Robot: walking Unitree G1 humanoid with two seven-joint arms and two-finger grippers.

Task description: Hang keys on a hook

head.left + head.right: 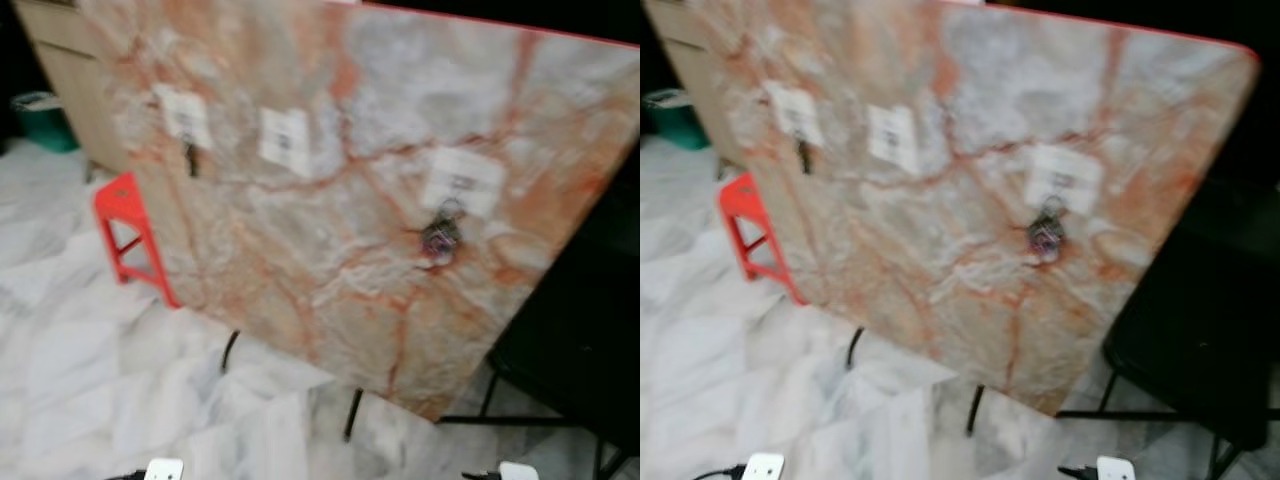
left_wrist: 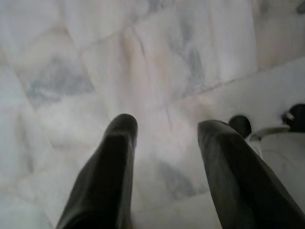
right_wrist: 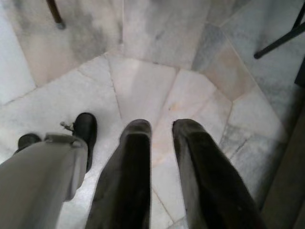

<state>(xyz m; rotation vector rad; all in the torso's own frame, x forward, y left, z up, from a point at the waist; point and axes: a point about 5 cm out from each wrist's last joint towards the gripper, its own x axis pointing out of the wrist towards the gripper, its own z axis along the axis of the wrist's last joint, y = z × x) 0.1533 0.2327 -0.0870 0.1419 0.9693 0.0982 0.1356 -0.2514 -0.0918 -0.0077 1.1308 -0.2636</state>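
- Down low, the left gripper [image 2: 167, 131] hangs over pale marble floor [image 2: 71, 71], its two black fingers [image 2: 121, 138] spread wide and holding nothing.
- Likewise the right gripper [image 3: 159, 126] points at the floor, fingers [image 3: 136, 138] parted by a narrow gap, empty; a black foot [image 3: 85, 131] of the robot stands at its nine o'clock.
- Ahead, a tilted marble-patterned board [image 1: 330, 300] carries three white hook plates.
- Keys [image 1: 440, 235] hang below the plate at three o'clock [image 1: 462, 180]; a small dark item [image 1: 190, 158] hangs at ten o'clock.
- A red stool [image 1: 125, 235] stands at the board's nine o'clock.
- Judging from this, the hanging looks done; the next move likely calls for nothing beyond keeping both arms clear of the board.
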